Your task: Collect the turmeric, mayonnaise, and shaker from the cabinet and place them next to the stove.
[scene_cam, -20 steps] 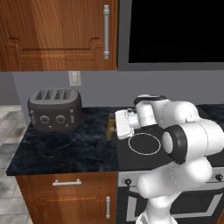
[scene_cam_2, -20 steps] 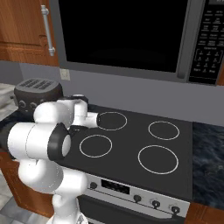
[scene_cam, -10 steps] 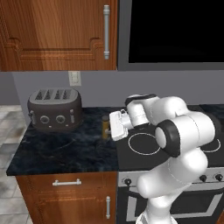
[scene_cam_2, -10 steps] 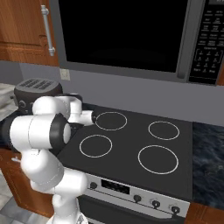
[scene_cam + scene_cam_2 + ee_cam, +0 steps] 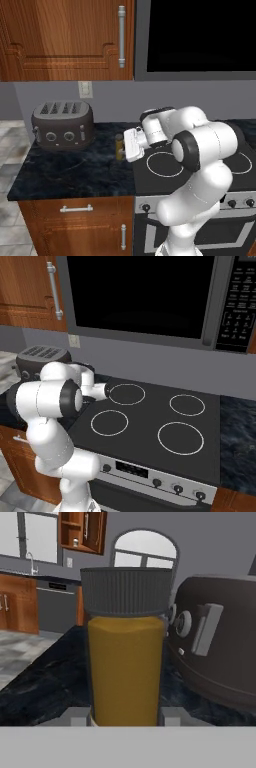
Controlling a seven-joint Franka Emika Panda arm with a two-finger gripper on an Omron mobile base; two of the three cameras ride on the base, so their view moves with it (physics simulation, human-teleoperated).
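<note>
A white robot arm reaches left across the front of the stove (image 5: 200,167), its hand (image 5: 126,146) closed on the turmeric (image 5: 119,146), a slim olive-yellow bottle with a dark ribbed cap. The bottle stands upright at the right end of the dark speckled desk (image 5: 70,172), just beside the left edge of the black cooktop; whether its base touches the surface cannot be told. In the hand view the turmeric (image 5: 126,662) sits squarely between the two finger pads (image 5: 172,716), which press its lower sides, and its ribbed cap rises above the yellow body.

A dark four-slot toaster (image 5: 62,125) sits on the desk to the left of the bottle, near the grey back wall, with a white wall outlet (image 5: 85,90) above it. In the hand view the same toaster (image 5: 220,647) bulks close on the bottle's right, its lever and a knob facing the camera.

Overhead hangs a reddish-brown wooden cabinet (image 5: 65,40) with a vertical metal bar handle, its door shut, and to its right a black microwave (image 5: 150,296). From the right base view the stove (image 5: 150,421) shows four white ring burners and a row of knobs along its steel front. Wooden base cabinets (image 5: 75,225) with metal handles stand below the desk.
</note>
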